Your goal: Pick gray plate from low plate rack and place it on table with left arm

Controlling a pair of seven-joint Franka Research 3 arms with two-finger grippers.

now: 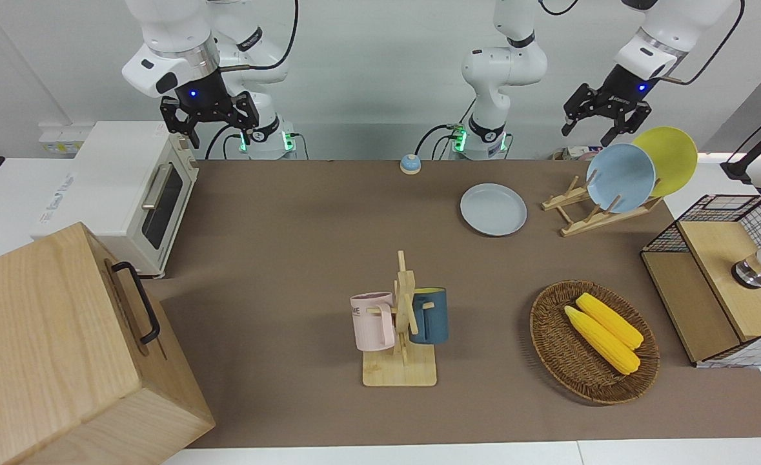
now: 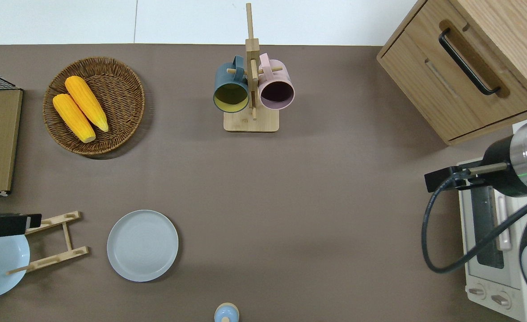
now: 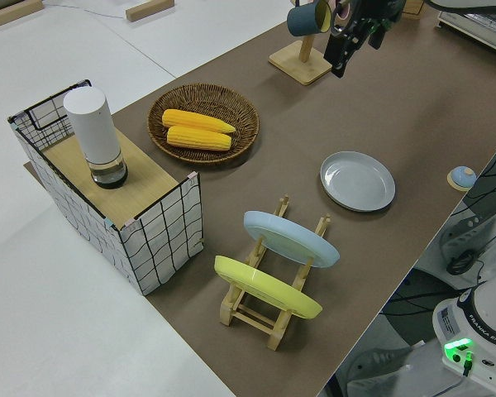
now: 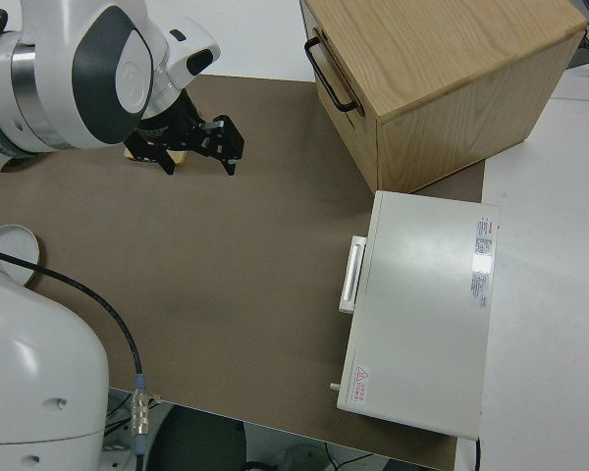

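Note:
The gray plate [image 1: 493, 208] [image 2: 142, 245] [image 3: 357, 180] lies flat on the brown table [image 1: 290, 258] [image 2: 312, 201], beside the low plate rack [image 1: 580, 218] [image 2: 53, 243] [image 3: 269, 310], toward the right arm's end from it. A sky-blue plate [image 1: 620, 177] [image 3: 291, 237] and a yellow plate [image 1: 670, 155] [image 3: 264, 287] lean in the rack. My left gripper [image 1: 590, 132] [image 2: 4, 225] hangs open and empty in the air over the rack and the sky-blue plate. The right arm is parked, its gripper [image 1: 222, 132] [image 4: 196, 162] open.
A wooden mug stand [image 1: 403, 323] [image 2: 250, 89] holds a pink and a dark blue mug mid-table. A wicker basket [image 1: 548, 336] [image 2: 124, 76] holds two corn cobs. Also here: a wire crate [image 1: 709, 284], toaster oven [image 1: 141, 194], wooden cabinet [image 1: 64, 349], small blue bell [image 1: 410, 164].

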